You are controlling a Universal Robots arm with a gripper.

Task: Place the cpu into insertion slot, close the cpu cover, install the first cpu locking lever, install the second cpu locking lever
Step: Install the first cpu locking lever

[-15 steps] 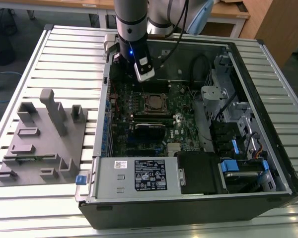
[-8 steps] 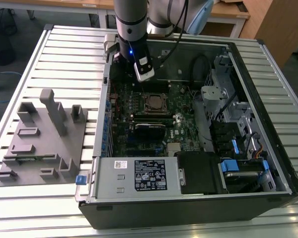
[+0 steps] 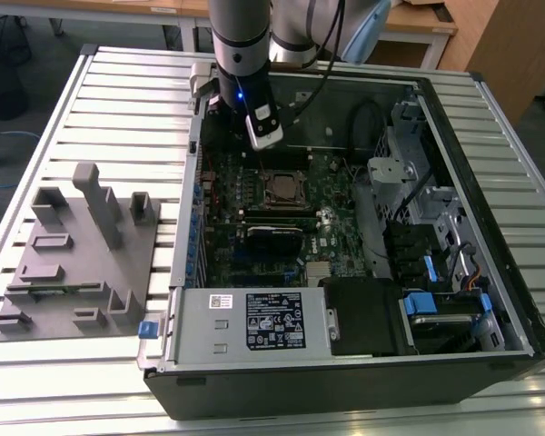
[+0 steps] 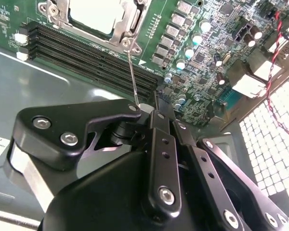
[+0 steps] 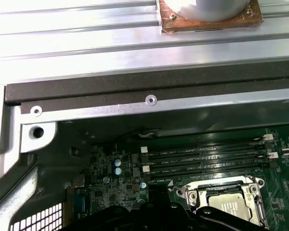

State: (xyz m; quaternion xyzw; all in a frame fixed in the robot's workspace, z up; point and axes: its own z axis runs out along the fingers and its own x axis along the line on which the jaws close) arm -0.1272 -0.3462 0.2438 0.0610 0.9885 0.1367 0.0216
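Currently:

1. The arm (image 3: 241, 45) reaches down into the open PC case (image 3: 345, 386), which lies on its side on the slatted table (image 3: 118, 91). It sits over the far edge of the green board (image 3: 336, 218).
2. The cpu (image 4: 94, 14) is seated in the insertion slot (image 5: 183, 196). Its dull metal top shows in both wrist views, and in the exterior view near the board's middle.
3. The cpu cover (image 4: 129, 21) lies flat over the chip, its frame around the chip's edges and the top showing through the window.
4. One locking lever (image 4: 132, 77) is up. In the second wrist view it's a thin wire rod slanting from the socket corner across the memory slots (image 4: 86, 55) to the claw. I can't tell whether it's the first or the second lever.
5. The gripper (image 4: 151, 109) has its fingers drawn together with no visible gap. The lever's free end meets the tips. I can't tell whether it's pinched or just resting against them, because the linkage blocks the contact point.
6. The memory slots run between the socket and the case wall in the first wrist view.
7. Elsewhere in the exterior view, the power supply (image 3: 254, 320) sits at the near end of the case. A grey fixture block (image 3: 73, 245) stands on the table at the exterior view's left, well apart from the arm.
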